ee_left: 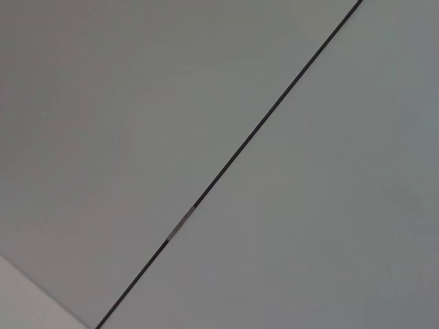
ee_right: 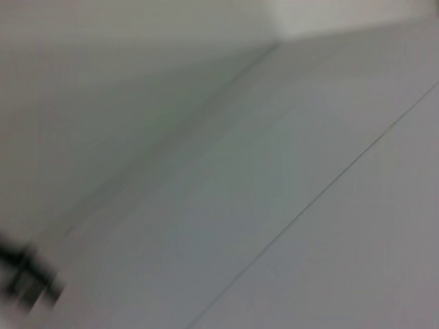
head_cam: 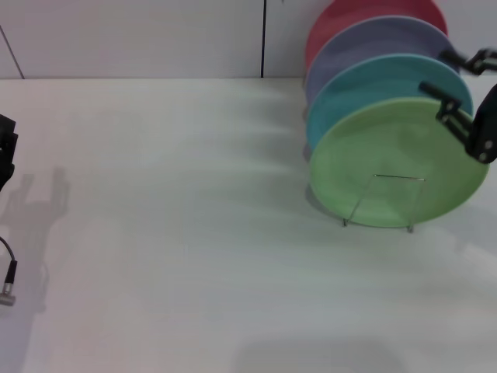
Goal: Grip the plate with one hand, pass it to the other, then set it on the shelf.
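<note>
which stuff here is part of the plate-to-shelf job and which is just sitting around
Job:
- green plate, upright in the shelf
- shelf
- right gripper, at the plate's rim
- left gripper, at the table's edge

Just there:
- blue plate
- lavender plate
- red plate

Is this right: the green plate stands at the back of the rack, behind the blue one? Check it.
Not quite. The head view shows the green plate at the front of the rack, ahead of the blue one. The right hand is at its upper edge.
</note>
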